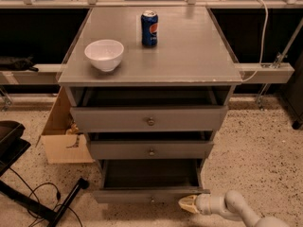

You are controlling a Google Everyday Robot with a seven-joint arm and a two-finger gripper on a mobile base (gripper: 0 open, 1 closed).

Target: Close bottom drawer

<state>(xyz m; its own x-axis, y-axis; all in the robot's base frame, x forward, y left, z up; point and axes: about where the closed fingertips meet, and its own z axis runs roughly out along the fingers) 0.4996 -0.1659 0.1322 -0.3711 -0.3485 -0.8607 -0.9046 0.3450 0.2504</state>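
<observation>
A speckled terrazzo floor (258,150) spreads under a grey bench (189,51) fitted with three drawers, each one standing further forward than the one above it. The bottom drawer (123,196), with the slimmest front of the three, sits lowest and is pulled well out, so its long, plain, dark inside shows from above, and its front panel lies close to the lower edge of the view. Above it the middle drawer (118,150) stands out a little and the top drawer (113,118), with the tallest front, shows a dark gap beneath the bench top. An open cardboard box (61,143) leans on the floor against the left side of the bench, with black stand legs (61,205) and a loose cable (42,189) in front of it. The pale robot arm (232,206) reaches in low from the bottom right corner. Its gripper (188,204) is at the right front corner of the bottom drawer, its tip touching or just beside the front panel; the jaws look drawn together into one cream, tapered tip with nothing between them. On the bench top a white bowl (104,54) sits near the left front, and a blue soda can (149,28) stands upright behind it, to its right and apart from it. A small round metal knob (152,200) marks the middle of the bottom drawer's front.
</observation>
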